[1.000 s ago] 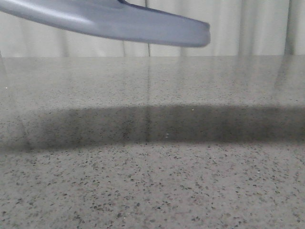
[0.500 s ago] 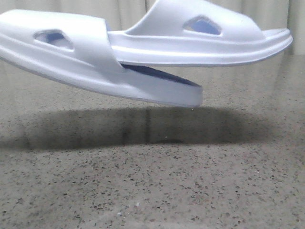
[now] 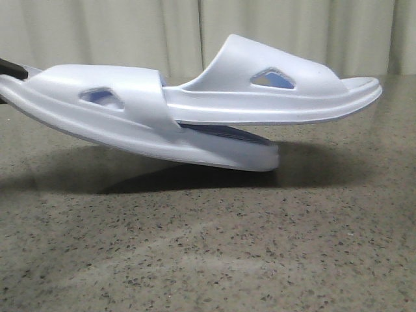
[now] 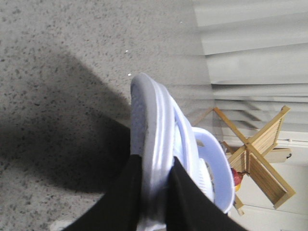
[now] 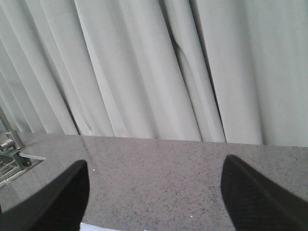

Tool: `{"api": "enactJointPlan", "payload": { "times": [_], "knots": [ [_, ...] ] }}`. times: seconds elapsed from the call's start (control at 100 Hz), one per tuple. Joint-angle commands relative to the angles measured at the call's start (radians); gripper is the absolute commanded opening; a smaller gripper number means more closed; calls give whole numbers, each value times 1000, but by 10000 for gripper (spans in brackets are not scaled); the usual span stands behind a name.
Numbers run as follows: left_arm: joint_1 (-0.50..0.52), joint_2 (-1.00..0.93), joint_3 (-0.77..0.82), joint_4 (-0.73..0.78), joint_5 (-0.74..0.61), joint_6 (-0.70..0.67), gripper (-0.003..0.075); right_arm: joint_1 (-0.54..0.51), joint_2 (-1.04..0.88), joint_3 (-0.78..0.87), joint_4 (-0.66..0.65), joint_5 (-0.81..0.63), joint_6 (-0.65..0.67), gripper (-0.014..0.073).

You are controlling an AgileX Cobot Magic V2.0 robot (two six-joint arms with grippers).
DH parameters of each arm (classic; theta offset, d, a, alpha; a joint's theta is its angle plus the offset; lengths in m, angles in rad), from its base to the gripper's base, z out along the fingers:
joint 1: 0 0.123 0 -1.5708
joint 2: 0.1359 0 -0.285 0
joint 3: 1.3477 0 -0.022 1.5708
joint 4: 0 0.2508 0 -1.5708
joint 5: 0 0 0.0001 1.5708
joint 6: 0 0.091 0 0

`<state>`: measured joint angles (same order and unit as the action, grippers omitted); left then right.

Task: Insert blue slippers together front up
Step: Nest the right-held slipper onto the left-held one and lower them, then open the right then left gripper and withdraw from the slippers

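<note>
From the front, the blue slippers point(image 3: 195, 120) are nested into one long shape lying left to right, the lower one's tip held just above the speckled tabletop point(image 3: 208, 260). In the left wrist view, the left gripper point(image 4: 153, 185) pinches a slipper's edge between its jaws. In the right wrist view, the right gripper point(image 5: 154, 192) hangs with jaws spread wide over the tabletop, holding nothing.

1. Two blue slippers point(image 3: 195, 117) are nested together over the table point(image 3: 208, 260), one pushed through the other's strap.
2. The outer slipper point(image 3: 97, 123) lies to the left, tilted.
3. The inner slipper point(image 3: 273, 91) extends right.
4. The left gripper point(image 4: 154, 192) clamps the outer slipper's sole edge.
5. Curtains point(image 3: 117, 32) hang behind.
</note>
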<state>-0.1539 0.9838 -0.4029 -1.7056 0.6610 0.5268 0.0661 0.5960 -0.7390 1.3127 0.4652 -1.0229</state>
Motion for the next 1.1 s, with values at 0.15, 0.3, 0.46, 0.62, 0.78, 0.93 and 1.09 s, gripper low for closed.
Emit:
{"api": "enactJointPlan", "payload": {
  "times": [0.15, 0.3, 0.46, 0.62, 0.78, 0.93, 1.09],
  "knots": [
    [-8, 72, -28, -87, 69, 84, 16, 1, -2, -32, 22, -2, -22, 498],
    [-8, 89, -28, -87, 67, 159, 16, 1, -2, -32, 22, 9, -22, 498],
    [-8, 89, -28, -85, 46, 186, 16, 1, -2, -32, 22, 16, -22, 498],
    [-8, 89, -28, -83, 45, 206, 43, 1, -2, -32, 22, 23, -22, 498],
    [-8, 89, -28, -83, 33, 206, 173, 1, -2, -32, 22, 34, -22, 498],
    [-8, 89, -28, -83, 9, 210, 338, 1, -2, -32, 22, 34, -22, 498],
    [-8, 89, -28, -83, -44, 252, 461, 1, -2, -32, 22, 34, -22, 498]
  ]
}}
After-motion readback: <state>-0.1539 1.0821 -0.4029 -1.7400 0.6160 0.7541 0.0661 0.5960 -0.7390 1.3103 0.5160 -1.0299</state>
